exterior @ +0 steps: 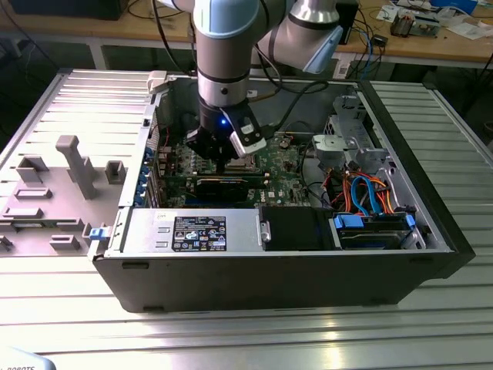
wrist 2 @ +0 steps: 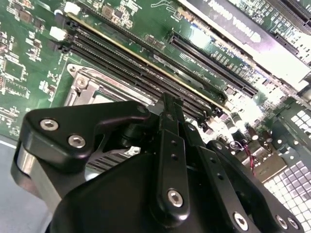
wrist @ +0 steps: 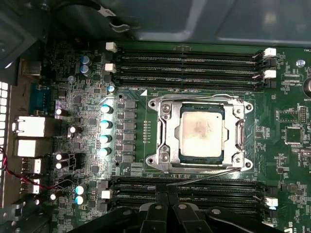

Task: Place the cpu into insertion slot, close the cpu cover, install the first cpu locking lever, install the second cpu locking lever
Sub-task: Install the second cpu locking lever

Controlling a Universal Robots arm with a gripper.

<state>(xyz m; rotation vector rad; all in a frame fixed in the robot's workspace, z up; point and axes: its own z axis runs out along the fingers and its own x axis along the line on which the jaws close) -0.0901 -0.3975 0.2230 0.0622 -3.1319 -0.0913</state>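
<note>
Ribbed metal benching carries an opened computer case, and the claw hangs inside it, low over the green board. Its black fingers look pressed together, tips at a thin wire locking lever, likely to work that lever. Just beyond the tips sits the insertion slot, the cpu seated flat within, the cpu cover lying closed around it.
</note>
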